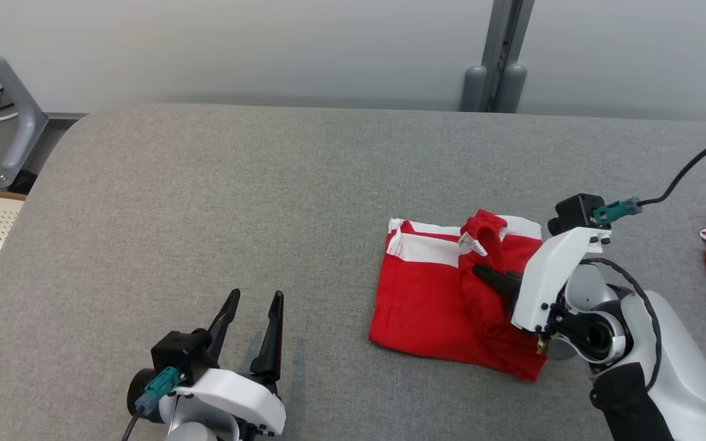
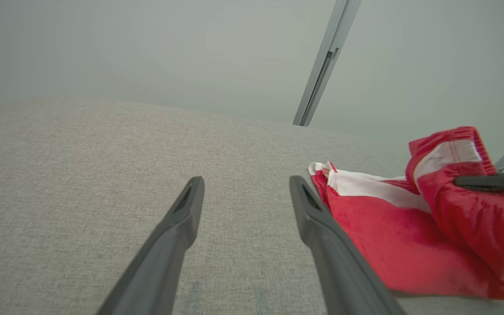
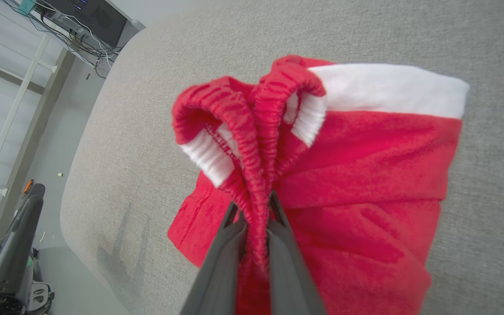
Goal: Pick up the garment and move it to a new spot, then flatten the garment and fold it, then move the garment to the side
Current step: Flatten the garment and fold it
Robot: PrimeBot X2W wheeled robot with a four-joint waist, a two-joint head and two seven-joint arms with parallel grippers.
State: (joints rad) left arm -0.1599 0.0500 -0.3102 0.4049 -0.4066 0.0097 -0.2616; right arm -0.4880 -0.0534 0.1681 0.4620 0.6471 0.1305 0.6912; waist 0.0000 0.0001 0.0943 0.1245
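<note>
Right wrist view: the right pincer (image 3: 256, 221) is clamped on the bunched elastic waistband of the red fleece garment with white bands (image 3: 365, 175). It holds that edge up while the rest lies on the grey fabric-covered desk (image 3: 409, 35). The garment's flat part stretches to the pincer's left, so the fold probably goes that way. The left pincer (image 1: 255, 297), fingers apart, sits well apart from the garment.

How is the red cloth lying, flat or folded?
Folded over, not flat. The red garment lies doubled on the table, and the right hand pinches its elastic waistband up in a bunch.
</note>
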